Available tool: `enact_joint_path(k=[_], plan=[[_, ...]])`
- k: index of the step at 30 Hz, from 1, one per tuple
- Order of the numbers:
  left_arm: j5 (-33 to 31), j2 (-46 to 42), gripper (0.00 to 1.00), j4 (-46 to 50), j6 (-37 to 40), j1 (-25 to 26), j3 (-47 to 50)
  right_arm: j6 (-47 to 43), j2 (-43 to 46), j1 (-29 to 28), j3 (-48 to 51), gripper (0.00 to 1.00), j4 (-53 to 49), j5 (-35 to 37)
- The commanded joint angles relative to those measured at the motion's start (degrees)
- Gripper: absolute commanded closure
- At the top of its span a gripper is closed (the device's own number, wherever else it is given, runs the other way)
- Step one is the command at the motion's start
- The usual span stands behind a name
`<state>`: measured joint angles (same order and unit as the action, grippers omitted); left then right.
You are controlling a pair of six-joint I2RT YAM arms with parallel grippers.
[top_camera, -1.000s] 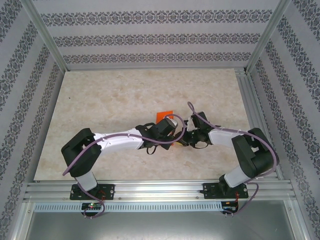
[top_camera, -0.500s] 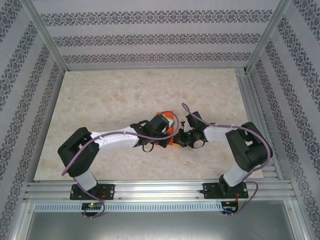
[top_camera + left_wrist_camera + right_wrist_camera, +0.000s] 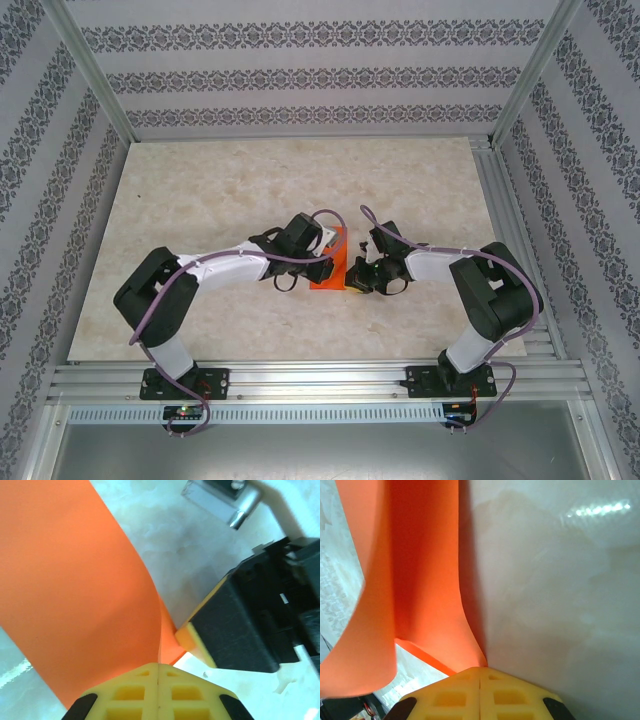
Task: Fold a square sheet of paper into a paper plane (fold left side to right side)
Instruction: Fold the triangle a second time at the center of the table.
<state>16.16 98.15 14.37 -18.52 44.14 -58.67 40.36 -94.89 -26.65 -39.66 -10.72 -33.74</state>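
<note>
Paper: orange paper (image 3: pixel 333 265) curled up, table (image 3: pixel 200 200) centre.
Left gripper (image 3: pixel 158 666): clamped on its edge.
Right gripper (image 3: pixel 480 669): clamped on its corner.
Left wrist view: right fingertip (image 3: pixel 192 642) at paper's corner.

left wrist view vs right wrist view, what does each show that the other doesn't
Left wrist: the left gripper, and the right gripper seen from outside, black with a yellow pad, at a corner of the orange paper. Right wrist: the paper curled over into a flap on the left. Both: a yellow-tipped gripper shut on the paper, marble table behind.
</note>
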Motion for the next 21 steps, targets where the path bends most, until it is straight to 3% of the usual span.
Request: enact_joint_path(k=[1, 21], plan=[[1.60, 1.72, 0.93, 2.56, 4.74, -1.63, -2.17, -1.57, -1.92, -0.77, -0.33, 0.94, -2.88, 3.61], [-2.89, 7.58, 0.93, 5.21, 8.24, -5.54, -6.24, -2.21, -2.23, -0.93, -0.46, 0.93, -3.71, 3.85]])
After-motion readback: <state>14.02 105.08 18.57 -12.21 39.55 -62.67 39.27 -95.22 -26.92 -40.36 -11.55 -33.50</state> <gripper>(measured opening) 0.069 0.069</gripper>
